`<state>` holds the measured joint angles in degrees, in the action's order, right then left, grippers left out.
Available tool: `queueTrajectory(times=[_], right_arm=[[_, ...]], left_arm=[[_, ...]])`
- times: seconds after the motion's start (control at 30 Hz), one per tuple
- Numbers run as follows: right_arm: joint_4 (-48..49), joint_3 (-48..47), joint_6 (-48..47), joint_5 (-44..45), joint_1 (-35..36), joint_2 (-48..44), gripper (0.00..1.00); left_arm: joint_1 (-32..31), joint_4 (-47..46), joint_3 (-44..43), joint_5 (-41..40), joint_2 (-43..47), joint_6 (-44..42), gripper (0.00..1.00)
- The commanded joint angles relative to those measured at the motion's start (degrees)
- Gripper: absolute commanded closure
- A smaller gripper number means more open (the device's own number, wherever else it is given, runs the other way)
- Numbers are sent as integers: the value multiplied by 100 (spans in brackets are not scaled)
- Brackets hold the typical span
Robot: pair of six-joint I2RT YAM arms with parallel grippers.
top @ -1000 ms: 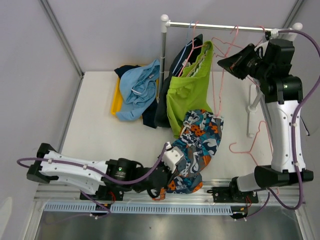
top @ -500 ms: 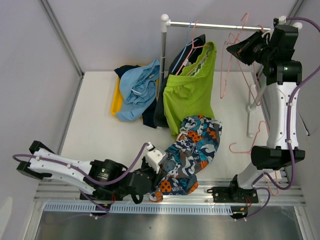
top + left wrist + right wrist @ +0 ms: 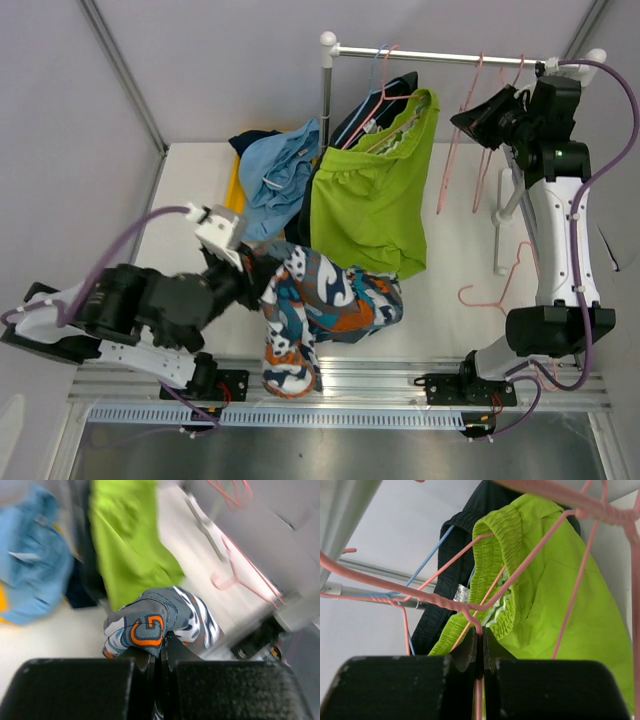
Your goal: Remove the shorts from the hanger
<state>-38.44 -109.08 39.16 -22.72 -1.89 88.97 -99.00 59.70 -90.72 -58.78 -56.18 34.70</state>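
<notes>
1. From above, your left arm [image 3: 130,305] is blurred, and the left pincer [image 3: 255,275] tips vanish into the patterned shorts [image 3: 325,300].
2. The light blue shorts [image 3: 278,175] cover most of the yellow tray [image 3: 232,205] and the navy shorts [image 3: 250,140].
3. The lime green shorts [image 3: 375,195] hide much of the black shorts [image 3: 372,100].
4. The left wrist view is blurred only in the background.
5. The pink hanger [image 3: 472,616] disappears between the right pincer [image 3: 480,645] fingers.

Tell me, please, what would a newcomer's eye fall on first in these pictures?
The lime green shorts hang bright from the rail at the back centre. Left of centre, the left gripper is shut on the patterned shorts in orange, teal and white, which droop from it. Near the rail's right end, the right gripper pinches an empty pink hanger.
</notes>
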Motion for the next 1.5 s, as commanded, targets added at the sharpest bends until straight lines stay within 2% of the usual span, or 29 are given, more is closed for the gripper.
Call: queueTrajectory(times=[0.0,0.07,0.1,0.17,0.2,0.23,0.3,0.33,0.37,0.43,0.47,0.53,0.57,0.63,0.67,0.7,0.77,0.93,1.1,1.17,1.2,1.23,1.27,1.33,1.4,1.43,1.47], right_arm=[[-94,246,-136,-57,5,-503,86],[-103,466,-180,-48,13,-766,58],[-129,545,-206,-31,13,-863,29],[-251,712,-329,127,13,-1152,2],[-278,773,-373,171,5,-1241,1],[-305,844,-417,206,13,-1337,1],[-384,1046,-514,286,5,-1618,1],[-401,1133,-540,312,4,-1715,1],[-402,1352,-549,329,4,-1925,1],[-358,1590,-593,303,13,-2137,1],[-358,1696,-611,312,13,-2234,1],[-375,1995,-663,286,13,-2489,1],[-384,2091,-690,268,13,-2568,1],[-419,2399,-742,242,13,-2814,1],[-428,2496,-760,233,13,-2893,1],[-393,2618,-769,189,13,-2990,1],[-410,2944,-804,119,13,-3201,1],[-349,3786,-848,-127,13,-3692,1],[-252,4009,-927,-522,13,-4106,1],[-147,3808,-936,-776,13,-4238,1],[-103,3693,-919,-908,13,-4256,1],[36,3553,-892,-1049,22,-4248,1],[116,3273,-831,-1268,22,-4169,1],[266,2920,-691,-1463,83,-4002,0],[512,2421,-611,-1394,154,-3696,0],[721,2287,-489,-1315,171,-3589,1],[845,2164,-401,-1244,346,-3484,1]], left_arm=[[678,-931,-490,-372,387,-2100,100],[1265,-1670,-735,-55,441,-2685,100],[1417,-1838,-998,-2,363,-3227,100],[1742,-2286,-1463,-63,196,-3870,100],[1831,-2523,-1519,-106,117,-4570,100],[1927,-3090,-1545,-150,-14,-4899,100],[2445,-3525,-1563,-3,-129,-5584,100],[2708,-3623,-1615,164,-286,-5623,100],[3294,-3528,-1790,609,-401,-5571,100],[3946,-3273,-2160,1156,-821,-5264,100],[4611,-3168,-2430,1428,-998,-5150,100],[5221,-2930,-2827,2149,-1367,-4894,100],[5772,-2877,-3116,2352,-1778,-4824,100],[6303,-2719,-3644,2888,-2228,-4613,100],[6801,-2614,-4133,3064,-2761,-4499,100],[7024,-2326,-4747,3257,-3054,-4246,100],[7594,-2226,-5435,3829,-3581,-4016,100],[8141,-3137,-5588,4795,-4690,-3777,100],[8300,-3518,-5431,4788,-5972,-3647,99],[8388,-3492,-5195,4937,-6421,-3323,77],[8388,-3431,-5141,4938,-6527,-3251,63],[8397,-3326,-5088,4982,-6676,-3189,15],[8397,-3072,-5035,5147,-6704,-3049,1],[8388,-2781,-4965,5245,-6669,-2829,1],[8353,-2578,-4413,5298,-6249,-2644,1],[8266,-2630,-3845,5237,-5977,-2626,1],[8204,-2726,-3126,5193,-5322,-2643,1]])
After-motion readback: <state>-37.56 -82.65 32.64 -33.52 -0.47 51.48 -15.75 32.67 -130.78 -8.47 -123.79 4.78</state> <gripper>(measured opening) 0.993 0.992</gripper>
